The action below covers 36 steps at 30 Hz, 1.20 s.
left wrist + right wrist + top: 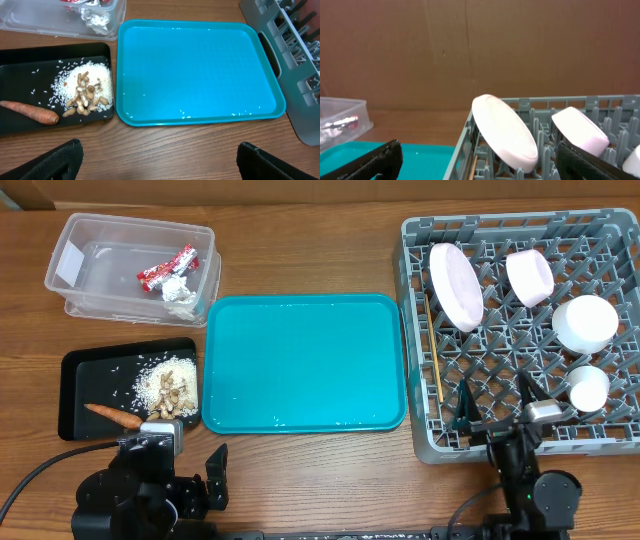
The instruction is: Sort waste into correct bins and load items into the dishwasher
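Observation:
The grey dish rack (610,230) at right holds a white plate (456,285) on edge, two white bowls (529,277) (585,322), a small white cup (588,387) and wooden chopsticks (433,350) at its left side. The clear tub (90,290) holds the red-and-silver wrapper (167,268) and crumpled foil (181,292). The black tray (80,395) holds rice with brown scraps (168,387) and the carrot piece (115,416). My left gripper (160,165) is open and empty over bare table near the front edge. My right gripper (498,405) is open and empty above the rack's front edge.
The teal tray (305,360) lies between the black tray and the rack, bare except for a few rice grains. The right wrist view shows the plate (505,132), a bowl (580,131) and a brown cardboard wall behind the table.

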Available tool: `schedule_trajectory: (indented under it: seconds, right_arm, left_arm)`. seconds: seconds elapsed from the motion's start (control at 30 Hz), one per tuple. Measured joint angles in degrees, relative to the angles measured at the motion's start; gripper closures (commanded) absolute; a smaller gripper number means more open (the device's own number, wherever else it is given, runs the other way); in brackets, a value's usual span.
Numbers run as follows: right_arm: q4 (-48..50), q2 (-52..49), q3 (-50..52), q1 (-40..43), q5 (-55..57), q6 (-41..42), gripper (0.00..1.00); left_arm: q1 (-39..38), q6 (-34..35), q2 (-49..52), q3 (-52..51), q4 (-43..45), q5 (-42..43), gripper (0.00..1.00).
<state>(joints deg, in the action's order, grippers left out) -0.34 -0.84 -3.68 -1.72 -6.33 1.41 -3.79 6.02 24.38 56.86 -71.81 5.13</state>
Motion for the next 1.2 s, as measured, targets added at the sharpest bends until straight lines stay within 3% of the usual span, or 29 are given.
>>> schedule_trajectory:
  seconds: [0.17,1.2]
  right_arm:
    - [-5.0,0.0,2.6,-0.2,0.9,-0.8,0.0]
    - [-4.4,0.0,2.6,-0.2,1.2,-1.0,0.0]
  left_arm:
    - [0.0,0.0,0.0,0.0,0.0,0.0,0.0]
    - [0.0,0.0,0.0,0.0,0.0,0.0,0.0]
